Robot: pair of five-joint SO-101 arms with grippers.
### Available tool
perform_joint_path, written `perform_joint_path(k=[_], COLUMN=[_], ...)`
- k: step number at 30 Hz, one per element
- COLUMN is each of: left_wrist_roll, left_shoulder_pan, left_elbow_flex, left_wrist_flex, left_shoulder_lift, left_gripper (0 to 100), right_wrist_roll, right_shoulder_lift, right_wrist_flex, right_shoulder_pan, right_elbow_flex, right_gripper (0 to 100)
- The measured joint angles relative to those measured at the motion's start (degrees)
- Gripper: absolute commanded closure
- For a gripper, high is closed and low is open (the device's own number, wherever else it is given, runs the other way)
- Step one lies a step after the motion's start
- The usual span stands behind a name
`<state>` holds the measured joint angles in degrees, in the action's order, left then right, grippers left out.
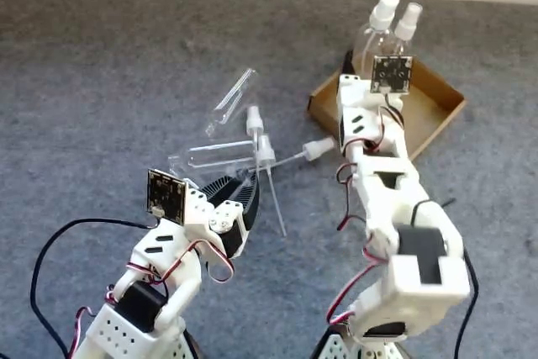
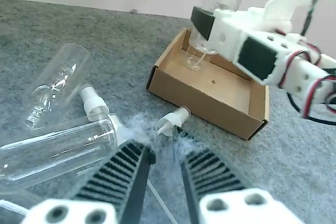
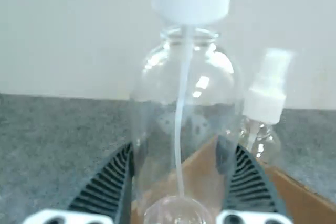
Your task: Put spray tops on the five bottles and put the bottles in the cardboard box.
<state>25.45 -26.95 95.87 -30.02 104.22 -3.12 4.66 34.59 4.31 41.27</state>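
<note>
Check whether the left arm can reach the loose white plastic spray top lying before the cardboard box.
Probably yes: the open left gripper faces the white plastic spray top, with nothing between.

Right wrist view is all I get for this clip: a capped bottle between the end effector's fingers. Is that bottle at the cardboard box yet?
Observer: Yes. The left wrist view shows the capped bottle upright, with its base within the walls of the cardboard box, at the far side.
Operator: Do any bottles lie outside it?
Observer: Yes. One uncapped bottle lies on the carpet, and a second uncapped bottle lies nearer the left arm.
Operator: And the left end effector?
Observer: The left end effector is open and empty, low over the carpet beside a loose spray top.
</note>
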Motion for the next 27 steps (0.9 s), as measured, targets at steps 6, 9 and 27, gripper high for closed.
perform_joint_path(k=[6, 9, 27], left_wrist_roll=[0.0, 0.0, 0.0], left_shoulder_pan=[0.0, 0.0, 2.2], left_elbow_flex=[0.0, 0.0, 0.0], left_wrist_flex=[0.0, 0.0, 0.0], left_shoulder_lift=[0.0, 0.0, 0.0], left_gripper=[99, 99, 99], right_wrist_roll=[0.0, 0.0, 0.0], right_shoulder_lift=[-14.1, -22.2, -64.3], right_wrist_flex=[0.0, 0.0, -15.7], right_shoulder_pan=[0.0, 0.0, 8.4], right_elbow_flex=[9.5, 14.9, 38.7], right_gripper=[87.1, 87.1, 87.1])
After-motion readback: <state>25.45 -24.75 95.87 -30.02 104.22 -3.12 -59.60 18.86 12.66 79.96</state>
